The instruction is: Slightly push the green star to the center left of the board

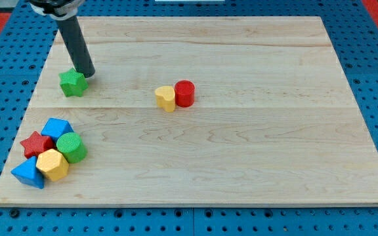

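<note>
The green star (pixel 73 82) lies on the wooden board (pixel 241 151) at the view's upper left. My tip (pixel 86 74) is at the star's upper right corner, touching or nearly touching it. The dark rod rises from there toward the view's top left.
A yellow block (pixel 166 98) and a red cylinder (pixel 184 93) sit side by side near the middle. At the lower left is a cluster: a blue block (pixel 56 128), a red star (pixel 36 143), a green cylinder (pixel 72 147), a yellow hexagon (pixel 52 164) and a blue triangle (pixel 28 173).
</note>
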{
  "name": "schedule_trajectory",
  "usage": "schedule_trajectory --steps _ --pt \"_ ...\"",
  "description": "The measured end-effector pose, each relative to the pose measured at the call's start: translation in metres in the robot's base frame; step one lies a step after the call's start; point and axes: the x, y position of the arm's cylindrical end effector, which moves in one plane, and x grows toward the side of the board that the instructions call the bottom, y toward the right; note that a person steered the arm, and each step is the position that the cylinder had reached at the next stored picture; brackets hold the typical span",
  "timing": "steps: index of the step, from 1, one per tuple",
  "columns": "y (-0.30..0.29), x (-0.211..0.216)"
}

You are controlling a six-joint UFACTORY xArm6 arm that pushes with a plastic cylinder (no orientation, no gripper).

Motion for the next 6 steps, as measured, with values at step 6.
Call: schedule_trajectory --steps 6 --pt "0.272 -0.001"
